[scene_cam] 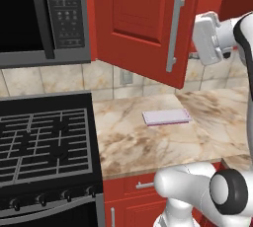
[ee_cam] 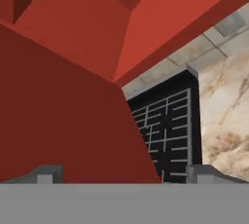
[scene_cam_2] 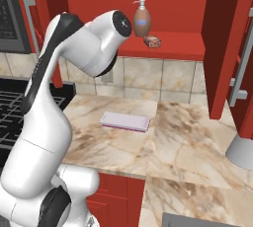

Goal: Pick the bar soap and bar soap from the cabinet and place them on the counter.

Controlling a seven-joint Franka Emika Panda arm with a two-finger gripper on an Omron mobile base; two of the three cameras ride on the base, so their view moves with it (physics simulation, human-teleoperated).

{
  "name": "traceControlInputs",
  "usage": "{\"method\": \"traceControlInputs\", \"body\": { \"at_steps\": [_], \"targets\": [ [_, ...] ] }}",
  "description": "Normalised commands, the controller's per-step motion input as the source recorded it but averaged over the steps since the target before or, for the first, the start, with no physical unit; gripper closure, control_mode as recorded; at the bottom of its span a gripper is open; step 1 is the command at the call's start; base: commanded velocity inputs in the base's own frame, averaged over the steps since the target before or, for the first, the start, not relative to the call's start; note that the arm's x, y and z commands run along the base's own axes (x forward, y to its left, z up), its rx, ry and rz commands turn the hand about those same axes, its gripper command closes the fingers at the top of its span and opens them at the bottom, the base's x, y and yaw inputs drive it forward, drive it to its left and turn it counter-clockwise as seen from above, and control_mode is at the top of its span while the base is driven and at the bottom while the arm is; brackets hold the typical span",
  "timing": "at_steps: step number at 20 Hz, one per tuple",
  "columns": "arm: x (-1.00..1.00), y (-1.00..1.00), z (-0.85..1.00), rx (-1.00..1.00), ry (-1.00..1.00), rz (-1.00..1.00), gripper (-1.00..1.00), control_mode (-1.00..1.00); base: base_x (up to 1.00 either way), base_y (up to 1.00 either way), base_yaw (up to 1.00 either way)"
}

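One bar soap [scene_cam_2: 153, 41] on cabinet [scene_cam_2: 168, 43] shelf (no legible writing) | fingers [ee_cam: 48, 173] wide

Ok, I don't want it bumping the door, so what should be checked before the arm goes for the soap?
1. Cabinet open, shelf exposed: ok.
2. Bar soap on shelf beside pump bottle: ok.
3. Second bar located: cannot tell.
4. Gripper open, empty: ok.
5. Gripper aimed at soap: not ok, it faces red panel and stove.
6. Free counter beside lavender pad: ok.
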Motion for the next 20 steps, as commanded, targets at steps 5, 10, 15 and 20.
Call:
{"method": "traceControlInputs", "body": {
  "at_steps": [5, 10, 15, 20],
  "targets": [
    [-0.12, 0.61, -0.04, 0.09, 0.07, 0.07, -1.0, -1.0, 0.0, 0.0, 0.0],
    [-0.15, 0.68, -0.05, 0.1, 0.08, 0.07, -1.0, -1.0, 0.0, 0.0, 0.0],
    [-0.22, 0.66, -0.08, 0.11, 0.06, 0.07, -1.0, -1.0, 0.0, 0.0, 0.0],
    [-0.04, 0.78, -0.15, 0.09, 0.04, 0.04, -1.0, -1.0, 0.0, 0.0, 0.0]
  ]
}}
